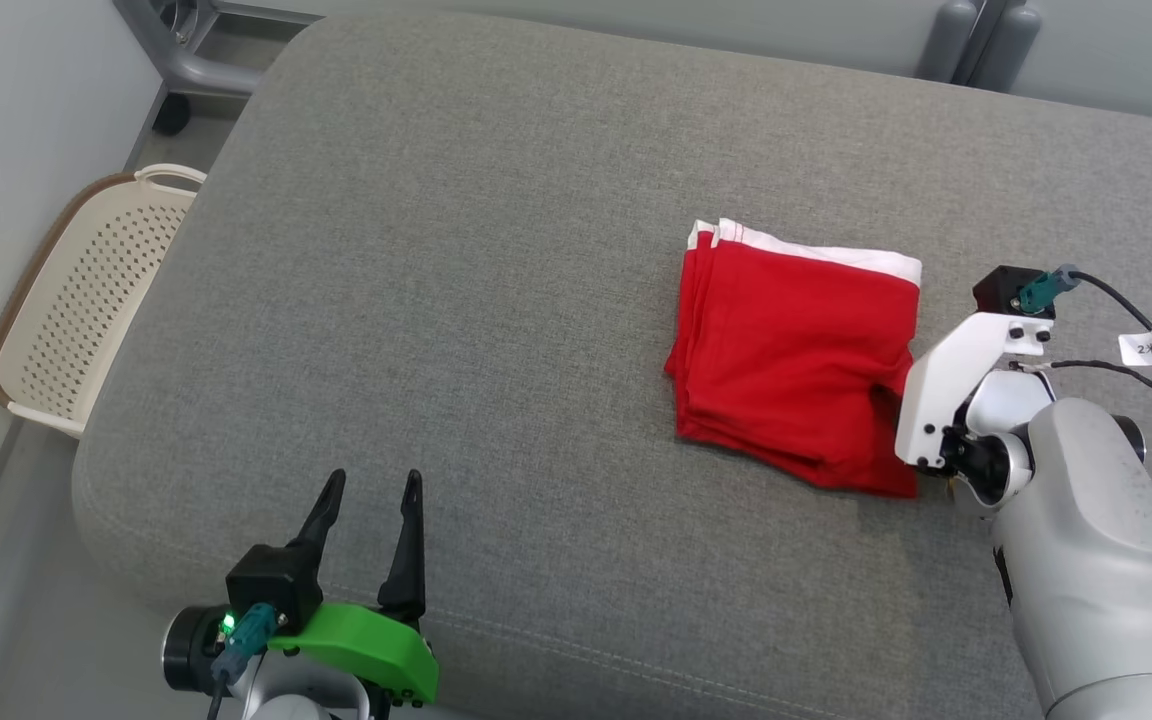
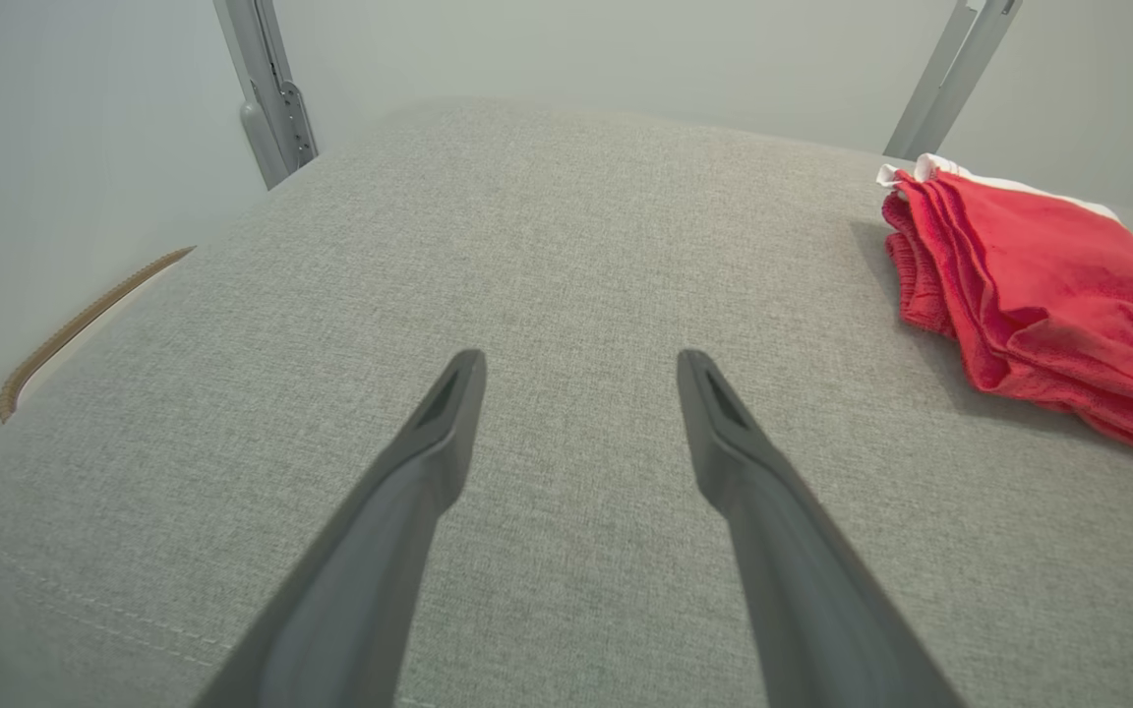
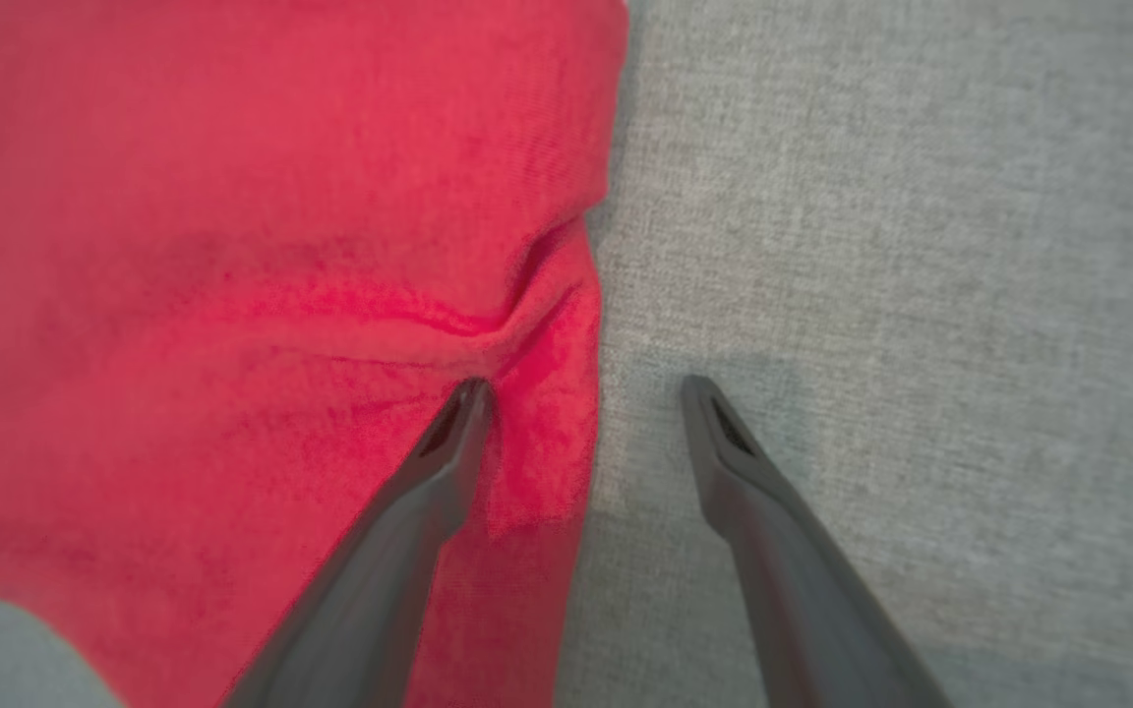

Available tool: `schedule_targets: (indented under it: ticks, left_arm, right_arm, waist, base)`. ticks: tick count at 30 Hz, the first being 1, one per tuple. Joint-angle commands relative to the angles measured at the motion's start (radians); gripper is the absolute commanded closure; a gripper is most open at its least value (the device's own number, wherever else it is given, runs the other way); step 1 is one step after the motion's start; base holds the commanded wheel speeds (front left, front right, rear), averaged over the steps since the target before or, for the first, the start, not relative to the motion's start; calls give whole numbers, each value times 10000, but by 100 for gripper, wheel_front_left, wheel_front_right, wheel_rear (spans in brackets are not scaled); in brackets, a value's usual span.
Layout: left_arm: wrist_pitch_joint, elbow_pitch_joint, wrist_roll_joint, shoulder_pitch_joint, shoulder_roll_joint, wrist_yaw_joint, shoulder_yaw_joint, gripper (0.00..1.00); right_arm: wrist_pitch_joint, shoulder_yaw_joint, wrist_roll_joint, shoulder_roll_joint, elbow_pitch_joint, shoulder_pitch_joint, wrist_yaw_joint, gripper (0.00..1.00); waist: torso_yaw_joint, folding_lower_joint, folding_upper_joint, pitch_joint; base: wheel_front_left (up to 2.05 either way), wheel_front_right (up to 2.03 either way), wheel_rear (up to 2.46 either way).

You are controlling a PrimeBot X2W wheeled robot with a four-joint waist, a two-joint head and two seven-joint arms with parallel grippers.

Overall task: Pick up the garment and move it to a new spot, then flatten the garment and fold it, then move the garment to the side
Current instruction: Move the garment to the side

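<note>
Judged most of the task done. Found the garment folded into a compact red stack of several layers, white band along its far side, lying flat on the grey cushion toward the right edge and roughly midway between the far and near edges. Took the pick-up, the flattening and the folding as finished on that evidence (no loose part trailing out of the stack). Reckoned the shift to the side as the step left or in hand. Could not settle from the lie of the stack alone how close to its final place.

Found the right end effector down at the stack's right border, toward its near-right corner, jaws well apart and clamped on nothing. Saw one fingertip pressed into the red cloth just inside the border, a crease puckered up around it, and the other finger over bare cushion just beside the cloth, so straddling the border rather than pinching it. Could not settle contact between that outer tip and the cushion.

Found the left end effector over the near-left part of the cushion, well apart from the garment, jaws likewise spread wide and holding nothing. Noted a pale perforated basket off the cushion's left edge
</note>
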Motion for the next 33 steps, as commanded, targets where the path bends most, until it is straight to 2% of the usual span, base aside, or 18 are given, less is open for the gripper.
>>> schedule_targets:
  ticks: [1,3,4,5,6,7,8,15,20,25,33]
  left_arm:
    - [-69,53,-34,-166,-14,-46,-24,0]
    - [-74,96,-47,-230,-13,-59,-31,0]
    - [-82,122,-52,-248,-14,-61,-33,0]
    - [-78,142,-57,-254,-19,-62,-39,0]
    - [-77,161,-63,-260,-19,-55,-43,0]
    - [-85,178,-67,-270,-22,-47,-47,0]
    - [-91,194,-68,-277,-23,-49,-52,0]
    - [-122,282,-122,-254,-16,9,-28,0]
    - [-157,256,-123,-77,42,46,3,0]
    - [-160,187,-138,67,106,95,-8,0]
    - [-116,58,-153,221,212,161,-41,0]
  right_arm:
    - [-8,6,304,13,227,91,-5,0]
    - [-21,89,643,37,509,38,-2,0]
    - [-22,140,816,61,648,12,-1,10]
    - [-51,196,986,75,791,-4,-1,39]
    - [-101,245,1073,82,920,-19,-1,59]
    - [-129,273,1099,85,1030,-51,1,89]
    - [-169,294,1136,87,1146,-87,1,100]
    - [-664,506,979,32,1579,-458,-4,100]
    - [-821,747,724,8,1609,-651,-4,100]
    - [-601,1074,330,-75,1293,-724,-4,100]
    - [70,1989,171,-601,558,-498,-4,100]
  waist:
    - [55,0,0,43]
    - [94,0,0,66]
    - [109,0,0,72]
    - [123,0,0,75]
    - [134,0,0,79]
    - [146,0,0,78]
    - [160,0,0,72]
    - [121,0,0,-35]
    - [-191,0,0,-270]
    - [-769,0,0,-593]
    - [-1829,0,0,-936]
  base:
    - [0,0,0]
    - [0,0,0]
    - [0,0,0]
    - [0,0,0]
    - [0,0,0]
    - [0,0,0]
    - [0,0,0]
    - [0,0,0]
    - [0,0,0]
    - [0,0,0]
    - [0,0,0]
